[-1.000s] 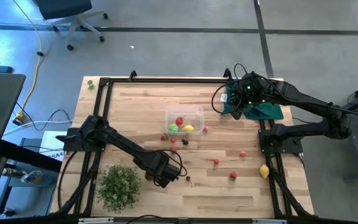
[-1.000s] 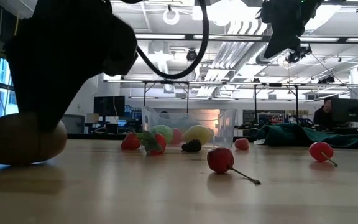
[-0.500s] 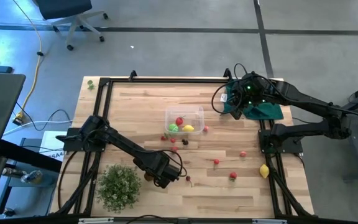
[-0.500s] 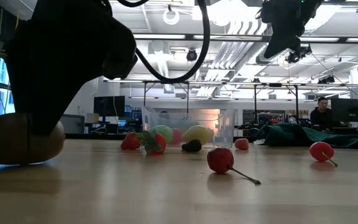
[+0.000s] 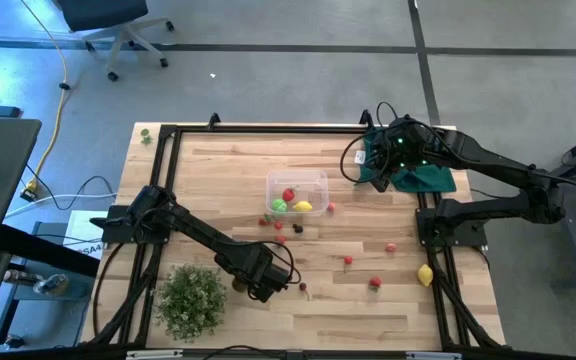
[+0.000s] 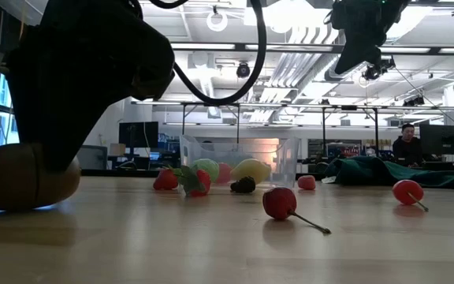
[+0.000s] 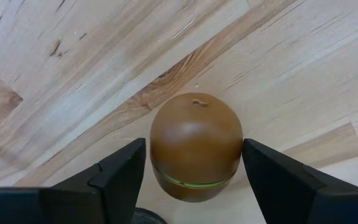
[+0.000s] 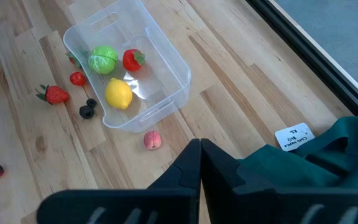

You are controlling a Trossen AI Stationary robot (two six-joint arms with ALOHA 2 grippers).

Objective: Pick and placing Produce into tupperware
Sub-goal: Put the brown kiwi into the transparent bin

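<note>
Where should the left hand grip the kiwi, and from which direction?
Across its widest part, coming straight down from above. The brown kiwi lies alone on bare table, nothing crowding it. In the left wrist view the left hand already hangs over it, one open finger on each flank. The body is smooth and rounded, so closing high on the dome would likely squeeze it out; the widest part looks safest.

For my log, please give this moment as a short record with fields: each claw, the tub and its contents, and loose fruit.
left claw: open, fingers on both sides of the brown kiwi, which rests on the table
right claw: shut, empty, raised above the dark green cloth
tupperware: clear tub, mid-table
in tupperware: green ball, red fruit, yellow lemon
loose fruit: strawberry, cherry, yellow lemon at right edge
other: bushy plant
</note>
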